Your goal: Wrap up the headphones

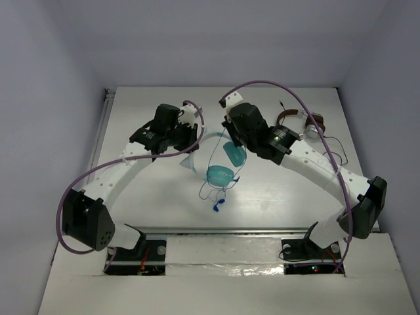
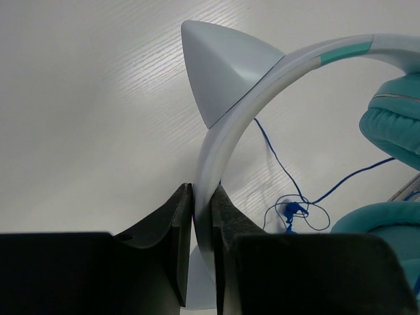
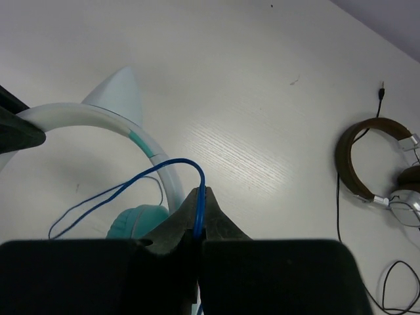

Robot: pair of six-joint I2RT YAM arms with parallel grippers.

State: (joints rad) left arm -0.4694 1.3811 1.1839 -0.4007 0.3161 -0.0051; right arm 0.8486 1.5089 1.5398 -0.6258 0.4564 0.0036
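- Finds the headphones (image 1: 220,172) mid-surface (image 1: 275,197) between the two arms, with the teal cups toward the near edge and the pale headband arching away to the left.
- Clenches the left claw (image 2: 202,197) on that headband (image 2: 230,131), one pad on each face of the band, just below the pointed cat ear (image 2: 220,72).
- From that grip, sends the band curving up and to the right toward the ear cup (image 2: 394,125), with the frame apparently anchored at this one spot.
- Pinches the thin blue cable (image 3: 157,167) in the right claw (image 3: 200,197), jaws shut tight at the crest of a loop, one strand falling away leftward past the headband toward the cup below, the other down the right side of the cups.
- Leaves the remaining cable slack, in a loose tangle (image 1: 216,195) just nearside of the cups in the overhead view, with the plug end trailing toward the arm bases.
- Key relation: headband just to the left of the right claw and slightly ahead of it, long curve running from the left claw's grip across to the cups, and the held loop on the right-arm side of that curve.
- Judging from that, calls for the right claw to carry the loop around the band or cups, being the one with the cable, while the left claw only steadies the frame.
- Likely trouble: thin cable slipping through the pads, or catching on the cat ear in passing.
- Has the brown-banded headphones (image 3: 367,164) well apart at the far right, out of the way.
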